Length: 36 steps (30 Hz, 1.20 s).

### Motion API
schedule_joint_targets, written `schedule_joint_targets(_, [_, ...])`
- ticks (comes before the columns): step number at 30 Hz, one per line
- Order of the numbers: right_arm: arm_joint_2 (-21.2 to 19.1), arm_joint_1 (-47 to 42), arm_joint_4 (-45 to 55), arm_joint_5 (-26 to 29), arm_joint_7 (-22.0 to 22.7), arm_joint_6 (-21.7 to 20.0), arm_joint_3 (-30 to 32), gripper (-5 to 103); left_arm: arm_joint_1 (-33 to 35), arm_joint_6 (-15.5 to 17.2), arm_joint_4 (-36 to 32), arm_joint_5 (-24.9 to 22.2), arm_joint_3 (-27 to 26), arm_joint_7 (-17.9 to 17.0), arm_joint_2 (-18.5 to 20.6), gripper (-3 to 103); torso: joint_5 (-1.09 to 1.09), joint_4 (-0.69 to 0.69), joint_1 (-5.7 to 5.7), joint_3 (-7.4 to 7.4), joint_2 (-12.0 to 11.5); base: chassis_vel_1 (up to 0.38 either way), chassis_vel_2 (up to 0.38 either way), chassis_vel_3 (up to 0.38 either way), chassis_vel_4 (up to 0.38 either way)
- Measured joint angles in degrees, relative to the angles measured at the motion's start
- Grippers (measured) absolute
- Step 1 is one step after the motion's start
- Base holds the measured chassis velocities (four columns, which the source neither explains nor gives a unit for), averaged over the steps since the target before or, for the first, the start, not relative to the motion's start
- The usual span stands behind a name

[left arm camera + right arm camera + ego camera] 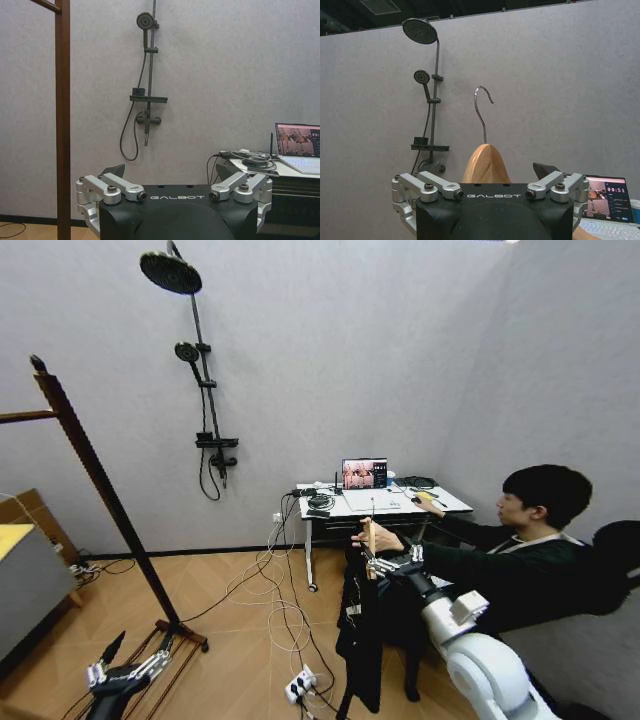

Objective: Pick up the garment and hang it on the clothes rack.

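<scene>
The garment (360, 640), a black shirt, hangs from a light wooden hanger (369, 538) in front of me, right of centre. A seated person's hand (390, 539) holds that hanger. My right gripper (378, 562) is at the hanger, and the right wrist view shows the wooden hanger (486, 162) and its metal hook (482, 107) standing between the spread fingers of the right gripper (487, 171), open. The clothes rack (100, 475) is a dark wooden post with a rail at far left. My left gripper (110, 660) hangs low by the rack's base, open, and the left wrist view shows the left gripper (170, 172) empty beside the rack post (62, 125).
A black shower stand (205, 390) is fixed to the back wall. A white desk (455, 506) with a laptop (364, 473) stands behind the garment. Cables and a power strip (300, 680) lie on the floor. A wooden cabinet (25, 560) sits at far left.
</scene>
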Motion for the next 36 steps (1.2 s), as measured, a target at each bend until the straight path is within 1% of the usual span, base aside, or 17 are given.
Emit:
schedule_joint_targets(7, [0.0, 2.5, -1.3, -0.1, 0.9, -0.4, -1.4, 100, 0.0, 0.0, 0.0, 0.0, 0.0, 0.0, 0.0, 100, -0.01, 0.00, 0.00, 0.00, 0.0, 0.000, 0.000, 0.000, 0.000])
schedule_joint_targets(9, [0.1, 2.6, -1.5, -0.1, 1.4, -0.5, -1.6, 102, 0.0, 0.0, 0.0, 0.0, 0.0, 0.0, 0.0, 100, 0.00, 0.00, 0.00, 0.00, 0.0, 0.000, 0.000, 0.000, 0.000])
schedule_joint_targets(10, [0.4, 2.6, -1.6, -0.1, 1.7, -0.6, -1.8, 98, 0.0, 0.0, 0.0, 0.0, 0.0, 0.0, 0.0, 100, 0.00, 0.00, 0.00, 0.00, 0.0, 0.000, 0.000, 0.000, 0.000])
schedule_joint_targets(11, [0.7, 2.4, -1.7, -0.1, 2.0, -0.6, -1.8, 88, 0.0, 0.0, 0.0, 0.0, 0.0, 0.0, 0.0, 100, 0.00, 0.00, 0.00, 0.00, 0.0, 0.000, 0.000, 0.000, 0.000])
schedule_joint_targets(12, [0.7, 2.4, -1.7, -0.1, 2.0, -0.6, -1.8, 88, 0.0, 0.0, 0.0, 0.0, 0.0, 0.0, 0.0, 100, 0.00, 0.00, 0.00, 0.00, 0.0, 0.000, 0.000, 0.000, 0.000])
schedule_joint_targets(13, [0.8, 2.3, -1.7, 0.0, 2.1, -0.6, -1.8, 82, 0.0, 0.0, 0.0, 0.0, 0.0, 0.0, 0.0, 100, 0.00, 0.00, 0.00, 0.00, 0.0, 0.000, 0.000, 0.000, 0.000])
schedule_joint_targets(14, [0.8, 2.3, -1.7, 0.0, 2.1, -0.6, -1.8, 82, 0.0, 0.0, 0.0, 0.0, 0.0, 0.0, 0.0, 100, 0.00, 0.00, 0.00, 0.00, 0.0, 0.000, 0.000, 0.000, 0.000])
schedule_joint_targets(17, [0.6, 2.3, -1.7, 0.2, 2.2, -0.6, -1.3, 66, 0.0, 0.0, 0.0, 0.0, 0.0, 0.0, 0.0, 100, 0.00, 0.00, 0.00, 0.00, 0.0, 0.000, 0.000, 0.000, 0.000])
schedule_joint_targets(20, [0.5, 2.2, -1.7, 0.4, 2.3, -0.6, -1.0, 61, 0.0, 0.0, 0.0, 0.0, 0.0, 0.0, 0.0, 100, 0.00, 0.00, 0.00, 0.00, 0.0, 0.000, 0.000, 0.000, 0.000])
schedule_joint_targets(23, [0.4, 1.8, -1.5, 0.9, 2.7, -0.6, -0.4, 45, 0.0, 0.0, 0.0, 0.0, 0.0, 0.0, 0.0, 100, 0.00, 0.00, 0.00, 0.00, 0.0, 0.000, 0.000, 0.000, 0.000])
schedule_joint_targets(24, [0.4, 1.8, -1.5, 0.9, 2.7, -0.6, -0.4, 45, 0.0, 0.0, 0.0, 0.0, 0.0, 0.0, 0.0, 100, 0.00, 0.00, 0.00, 0.00, 0.0, 0.000, 0.000, 0.000, 0.000])
schedule_joint_targets(27, [0.0, 1.6, -1.3, 1.6, 3.1, -0.7, 0.1, 28, 0.0, 0.0, 0.0, 0.0, 0.0, 0.0, 0.0, 100, 0.00, 0.00, 0.00, 0.00, 0.0, 0.000, 0.000, 0.000, 0.000])
schedule_joint_targets(28, [0.0, 1.6, -1.3, 1.6, 3.1, -0.7, 0.1, 28, 0.0, 0.0, 0.0, 0.0, 0.0, 0.0, 0.0, 100, 0.00, 0.00, 0.00, 0.00, 0.0, 0.000, 0.000, 0.000, 0.000])
schedule_joint_targets(29, [-0.1, 1.6, -1.2, 1.7, 3.1, -0.7, 0.3, 23, 0.0, 0.0, 0.0, 0.0, 0.0, 0.0, 0.0, 100, 0.00, 0.00, 0.00, 0.00, 0.0, 0.000, 0.000, 0.000, 0.000])
schedule_joint_targets(30, [-0.1, 1.5, -1.2, 1.8, 3.1, -0.7, 0.4, 23, 0.0, 0.0, 0.0, 0.0, 0.0, 0.0, 0.0, 100, 0.00, 0.00, 0.00, 0.00, 0.0, 0.000, 0.000, 0.000, 0.000])
schedule_joint_targets(31, [-0.2, 1.3, -1.0, 2.0, 3.2, -0.7, 0.7, 13, 0.0, 0.0, 0.0, 0.0, 0.0, 0.0, 0.0, 100, 0.00, 0.00, 0.00, 0.00, 0.0, 0.000, 0.000, 0.000, 0.000])
schedule_joint_targets(36, [-0.4, 0.7, -0.7, 2.3, 3.1, -0.7, 1.2, 10, 0.0, 0.0, 0.0, 0.0, 0.0, 0.0, 0.0, 100, 0.00, 0.00, 0.00, 0.00, 0.0, 0.000, 0.000, 0.000, 0.000])
